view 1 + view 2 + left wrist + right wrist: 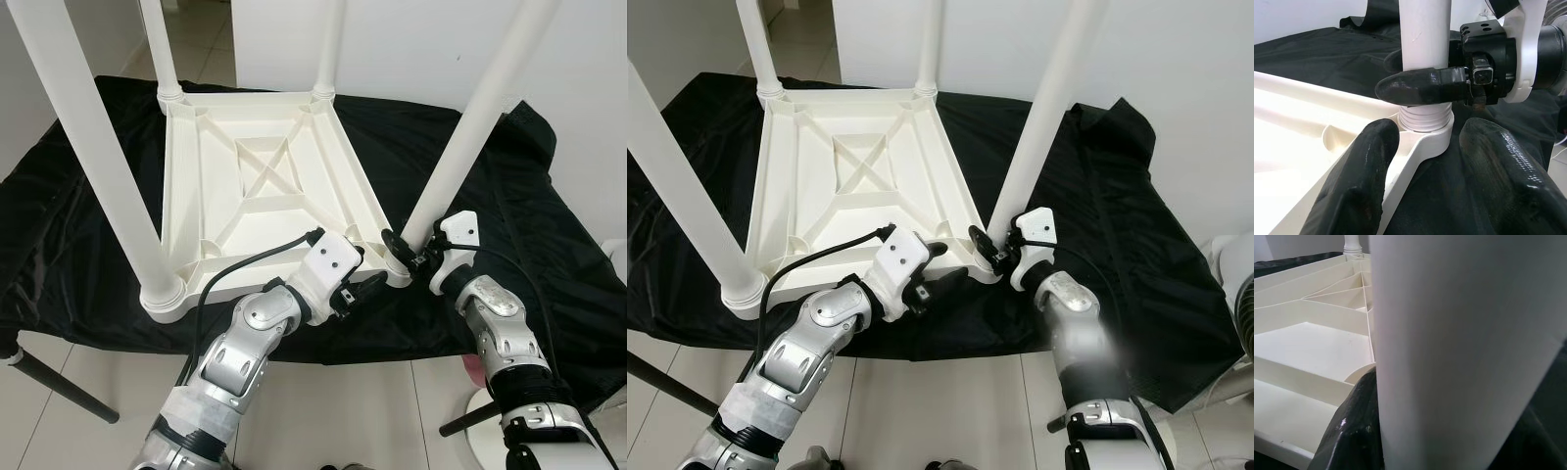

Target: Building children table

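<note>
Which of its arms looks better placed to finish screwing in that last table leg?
Probably the right: the right gripper clasps the leg just above its socket. The left gripper sits open beside the tabletop corner.

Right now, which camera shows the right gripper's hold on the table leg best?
The left wrist view: the right gripper clasps the table leg just above its threads. Both eye views show it small; the right wrist view is mostly leg.
</note>
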### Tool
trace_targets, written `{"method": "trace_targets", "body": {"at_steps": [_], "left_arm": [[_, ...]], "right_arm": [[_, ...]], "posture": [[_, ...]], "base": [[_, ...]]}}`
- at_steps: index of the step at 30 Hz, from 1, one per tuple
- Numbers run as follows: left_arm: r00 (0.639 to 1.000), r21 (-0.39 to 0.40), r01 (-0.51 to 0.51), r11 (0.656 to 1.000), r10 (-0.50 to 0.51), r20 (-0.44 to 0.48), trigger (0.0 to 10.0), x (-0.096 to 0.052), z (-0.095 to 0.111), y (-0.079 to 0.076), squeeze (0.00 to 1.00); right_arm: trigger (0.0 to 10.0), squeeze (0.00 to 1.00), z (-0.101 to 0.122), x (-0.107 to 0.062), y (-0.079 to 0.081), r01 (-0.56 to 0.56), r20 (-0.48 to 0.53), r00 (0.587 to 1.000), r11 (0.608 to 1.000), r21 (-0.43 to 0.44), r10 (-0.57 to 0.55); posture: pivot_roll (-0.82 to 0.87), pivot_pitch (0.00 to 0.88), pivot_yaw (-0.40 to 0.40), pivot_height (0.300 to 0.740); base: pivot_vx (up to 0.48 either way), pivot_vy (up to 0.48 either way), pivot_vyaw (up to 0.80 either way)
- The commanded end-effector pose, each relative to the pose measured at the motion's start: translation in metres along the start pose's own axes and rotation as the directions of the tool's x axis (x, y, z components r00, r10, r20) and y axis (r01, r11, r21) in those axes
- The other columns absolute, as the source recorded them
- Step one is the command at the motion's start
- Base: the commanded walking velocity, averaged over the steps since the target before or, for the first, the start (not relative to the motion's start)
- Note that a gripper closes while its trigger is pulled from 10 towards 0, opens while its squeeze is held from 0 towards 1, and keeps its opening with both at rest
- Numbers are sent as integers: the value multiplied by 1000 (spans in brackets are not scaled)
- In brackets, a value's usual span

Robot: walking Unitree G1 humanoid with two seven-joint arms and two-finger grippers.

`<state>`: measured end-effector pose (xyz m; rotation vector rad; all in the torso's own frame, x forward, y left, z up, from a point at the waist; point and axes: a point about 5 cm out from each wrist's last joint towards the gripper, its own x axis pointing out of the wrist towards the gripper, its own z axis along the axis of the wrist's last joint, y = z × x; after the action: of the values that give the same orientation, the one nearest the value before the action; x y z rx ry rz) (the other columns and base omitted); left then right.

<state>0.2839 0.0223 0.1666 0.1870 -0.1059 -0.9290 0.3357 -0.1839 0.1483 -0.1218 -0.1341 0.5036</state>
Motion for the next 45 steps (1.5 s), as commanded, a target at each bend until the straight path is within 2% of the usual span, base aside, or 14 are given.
{"method": "trace_targets", "body": {"at_steps": [1,19,21,22,25,26,29,31,33,35,42,43,44,45], "left_arm": [[1000,8,-5,1000,5,-3,10000,1,0,-2,0],[1000,3,-18,1000,18,-15,10000,1,-2,0,0],[1000,0,-18,1000,18,-17,10000,1,-2,1,0],[1000,-2,-18,1000,18,-19,10000,1,-3,1,0],[1000,-2,-18,1000,18,-20,10000,1,-3,1,0],[1000,-3,-17,1000,17,-20,10000,2,-3,1,0],[1000,-3,-17,1000,17,-20,10000,2,-3,1,0],[1000,-3,-16,1000,16,-20,10000,2,-3,1,0],[1000,-5,-16,1000,16,-21,10000,2,-3,1,0],[1000,-5,-17,1000,17,-21,10000,2,-3,0,0],[1000,-7,-19,1000,19,-23,10000,2,-4,1,0],[1000,-7,-20,1000,20,-23,10000,2,-4,1,0],[1000,-7,-20,1000,20,-23,10000,2,-4,1,0],[999,-8,-22,1000,22,-23,10000,2,-3,1,0]], "right_arm": [[10000,0,-8,-5,-1,-10,-47,999,1000,-19,9],[10000,0,0,0,7,225,-29,974,973,42,-224],[10000,0,-1,0,12,291,-29,957,954,74,-290],[10000,0,-1,-2,16,356,-31,934,929,98,-355],[10000,0,-2,-3,22,417,-37,909,901,118,-415],[10000,0,-3,-4,28,487,-46,873,863,135,-485],[10000,0,-3,-5,33,528,-52,849,837,144,-526],[10000,0,-5,-4,45,590,-78,806,786,187,-587],[10000,0,-4,1,56,593,-85,803,778,208,-589],[10000,0,-3,2,59,585,-85,809,782,214,-582],[10000,0,1,0,54,593,-72,803,778,207,-592],[10000,682,2,-1,53,592,-60,802,778,208,-594],[10000,682,2,-1,53,592,-60,802,778,208,-594],[10000,1000,4,-2,53,594,-53,800,776,210,-598]], "posture": [[5,80,-75,740],[-5,92,-67,740],[-7,93,-66,740],[-8,93,-65,740],[-10,94,-62,740],[-12,92,-60,740],[-12,92,-60,740],[-11,91,-61,740],[-8,90,-61,740],[-8,90,-61,740],[-6,92,-65,740],[-6,92,-65,740],[-6,92,-65,740],[-6,92,-66,740]], "base": [[0,0,0],[0,0,0],[0,0,0],[0,0,0],[0,0,0],[0,0,0],[0,0,0],[0,0,0],[0,0,0],[0,0,0],[0,0,0],[0,0,0],[0,0,0],[0,0,0]]}}
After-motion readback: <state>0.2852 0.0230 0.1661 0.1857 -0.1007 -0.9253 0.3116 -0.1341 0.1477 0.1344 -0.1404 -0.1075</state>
